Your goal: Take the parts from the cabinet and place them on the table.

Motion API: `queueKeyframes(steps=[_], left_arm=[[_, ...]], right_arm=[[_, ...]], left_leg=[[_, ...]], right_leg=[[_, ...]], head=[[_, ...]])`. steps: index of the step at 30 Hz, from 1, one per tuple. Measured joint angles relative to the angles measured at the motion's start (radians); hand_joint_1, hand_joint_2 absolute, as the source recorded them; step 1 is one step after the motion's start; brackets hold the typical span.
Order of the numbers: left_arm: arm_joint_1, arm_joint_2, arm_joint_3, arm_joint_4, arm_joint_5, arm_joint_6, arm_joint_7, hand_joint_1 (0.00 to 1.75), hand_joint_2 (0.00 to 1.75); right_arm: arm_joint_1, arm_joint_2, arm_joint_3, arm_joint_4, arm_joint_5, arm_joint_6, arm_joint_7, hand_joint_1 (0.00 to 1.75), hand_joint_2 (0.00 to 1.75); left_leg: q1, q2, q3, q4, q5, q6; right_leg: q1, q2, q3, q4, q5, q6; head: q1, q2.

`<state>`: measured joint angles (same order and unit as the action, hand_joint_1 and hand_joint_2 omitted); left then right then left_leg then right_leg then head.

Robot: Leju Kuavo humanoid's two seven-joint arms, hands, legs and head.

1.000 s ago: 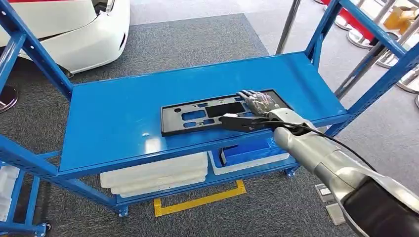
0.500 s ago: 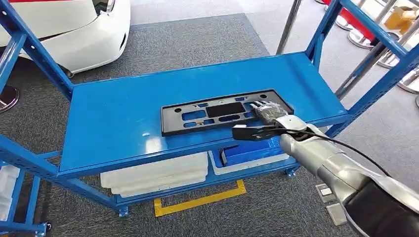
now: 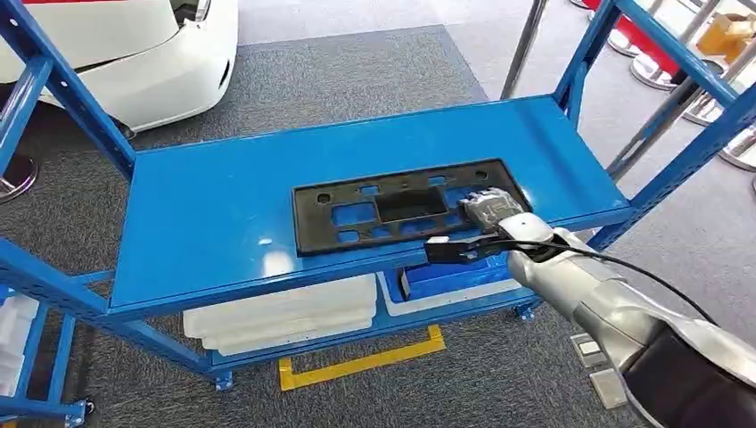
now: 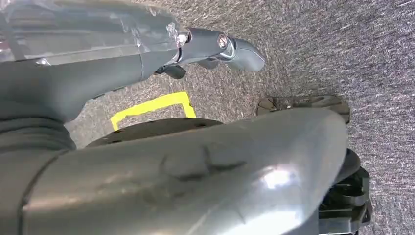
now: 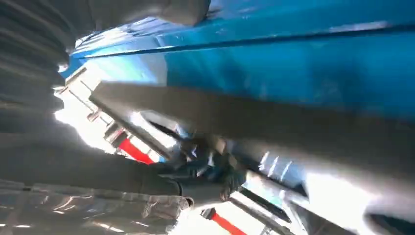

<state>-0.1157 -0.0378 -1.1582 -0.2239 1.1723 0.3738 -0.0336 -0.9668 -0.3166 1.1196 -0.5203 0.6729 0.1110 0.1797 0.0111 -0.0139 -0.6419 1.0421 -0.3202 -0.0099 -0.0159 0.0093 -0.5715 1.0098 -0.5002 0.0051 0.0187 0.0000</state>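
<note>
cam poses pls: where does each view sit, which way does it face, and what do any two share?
Head: high on the body, looking forward and down at the blue shelf and black part; right arm and right hand enter from lower right.
Left wrist: on a hanging arm, facing grey carpet; left hand shows.
Right wrist: close beside the blue shelf; blurred.
Shared: head and right wrist both see the shelf.

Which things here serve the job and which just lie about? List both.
Job: black plastic frame part on the blue cabinet shelf; right robot hand at the part's near right end.

Lying about: white foam trays, blue bin, white car bumper, yellow floor tape.
</note>
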Motion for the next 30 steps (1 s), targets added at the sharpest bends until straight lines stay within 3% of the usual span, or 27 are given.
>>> queueKeyframes(steps=[5,24,27,30], left_arm=[[-0.001,-0.001,0.000,0.000,-0.002,0.006,0.000,0.00,0.00],[-0.001,-0.002,0.000,0.000,-0.001,0.031,-0.014,0.00,0.00],[-0.001,-0.002,0.000,0.000,0.000,0.048,-0.034,0.00,0.00],[0.000,-0.002,0.000,0.000,0.027,0.105,-0.110,0.00,0.00]], right_arm=[[0.000,0.003,0.010,0.004,0.014,-0.011,-0.001,1.75,1.75],[0.000,0.005,0.019,0.009,0.049,-0.042,-0.014,1.75,1.75],[0.007,0.008,0.019,0.009,0.026,-0.096,-0.039,1.75,1.75],[0.041,0.006,-0.019,-0.022,-0.164,-0.239,-0.156,1.75,1.75]], left_leg=[[0.000,0.004,0.005,-0.001,0.000,0.000],[0.000,0.005,0.006,-0.001,0.002,-0.001],[0.000,0.005,0.006,-0.001,0.002,-0.001],[0.000,0.009,0.005,-0.001,0.002,-0.001]], right_leg=[[0.000,0.002,0.004,-0.001,0.000,0.000],[0.000,0.002,0.004,0.000,0.003,0.003],[0.000,0.002,0.004,0.000,0.003,0.003],[0.000,0.006,0.002,0.001,0.004,0.004]], head=[[0.008,0.000],[0.011,0.000],[0.011,0.000],[0.015,0.000]])
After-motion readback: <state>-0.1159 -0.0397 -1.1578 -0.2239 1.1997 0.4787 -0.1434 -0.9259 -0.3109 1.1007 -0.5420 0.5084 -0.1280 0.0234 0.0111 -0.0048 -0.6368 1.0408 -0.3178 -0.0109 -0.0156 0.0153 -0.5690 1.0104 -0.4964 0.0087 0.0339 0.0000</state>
